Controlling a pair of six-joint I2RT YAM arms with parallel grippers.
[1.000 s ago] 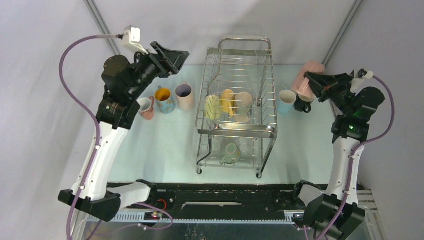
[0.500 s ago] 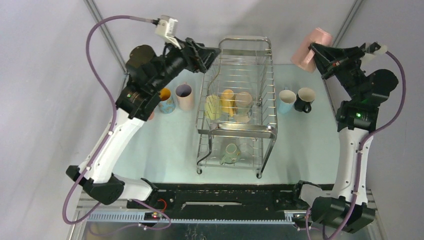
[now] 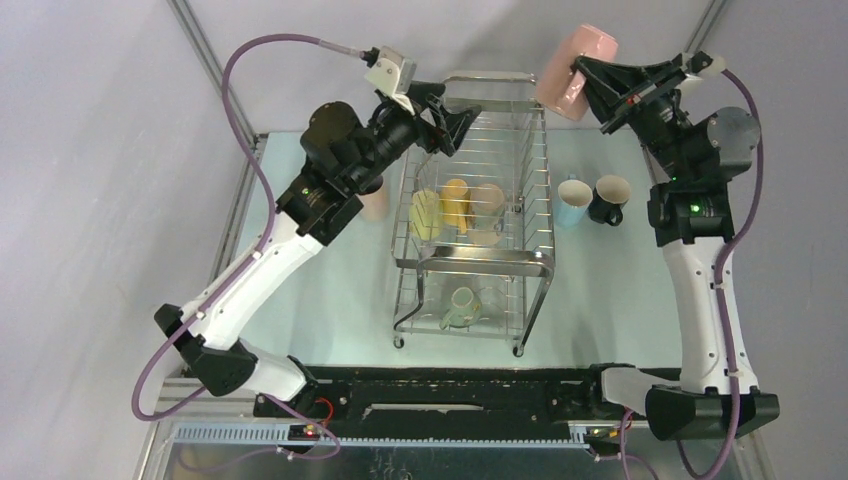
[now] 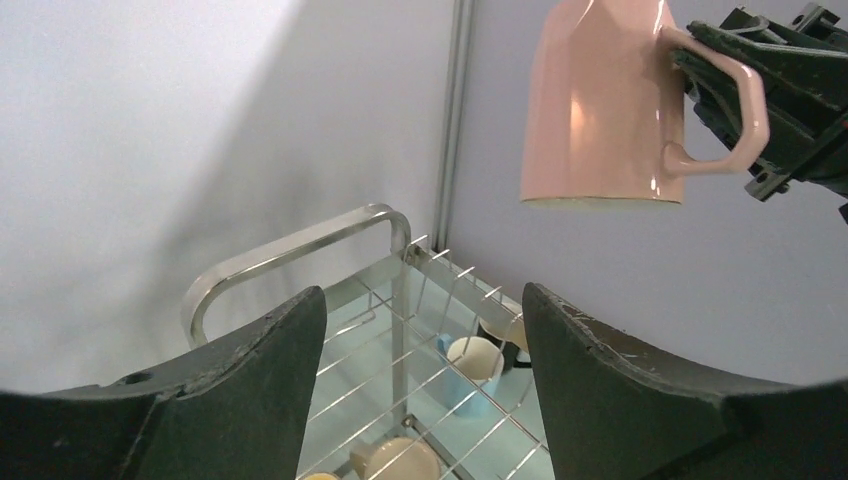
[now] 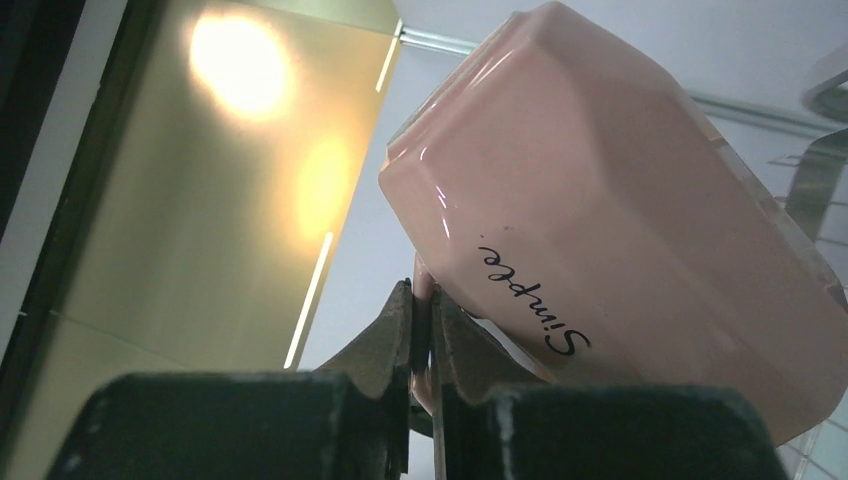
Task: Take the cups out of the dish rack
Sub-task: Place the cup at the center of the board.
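One pink mug hangs pinched by its handle in the right end effector, high over the dish rack, while the left end effector gapes empty; next, I reckon, it wants handing over to the left one.

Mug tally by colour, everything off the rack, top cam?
pink mug, in right gripper: 1
light blue mug: 1
black mug: 1
peach mug, partly hidden: 1
Total: 4 visible
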